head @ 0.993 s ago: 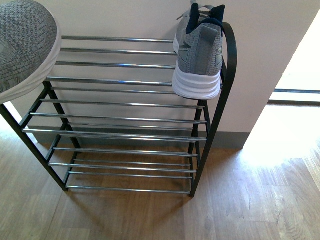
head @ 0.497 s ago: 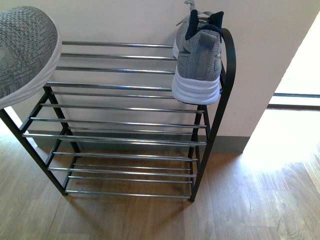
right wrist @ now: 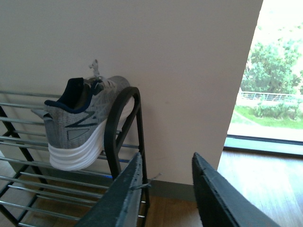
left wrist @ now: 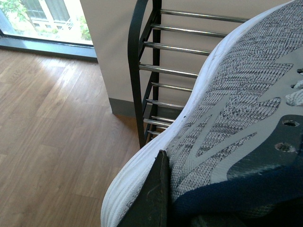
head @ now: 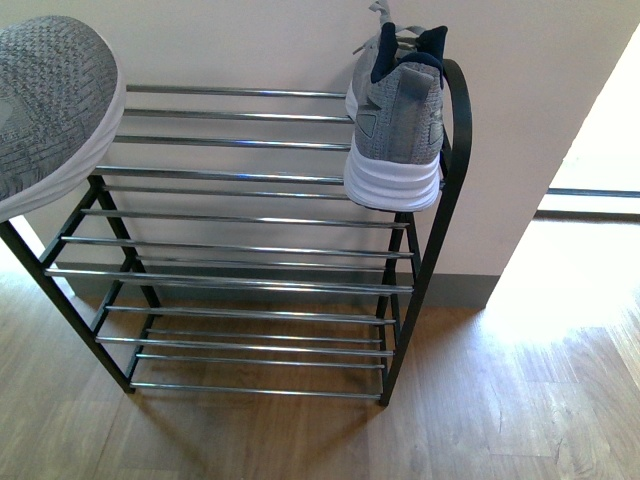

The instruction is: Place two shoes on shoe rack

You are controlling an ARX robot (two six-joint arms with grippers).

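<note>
Frankly, while your left jaws pinched one sneaker and your right jaws hung spread, a careless swing could have knocked the overhanging sneaker off the rack.

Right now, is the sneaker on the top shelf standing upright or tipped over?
Upright: the sneaker rests sole-down on the top rods of the shoe rack, collar and laces up.

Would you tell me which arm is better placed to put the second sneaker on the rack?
Left. The left end effector is shut on the second sneaker, held up at the left end of the rack. The right end effector is open and empty, and the first sneaker sits at the right end.
</note>
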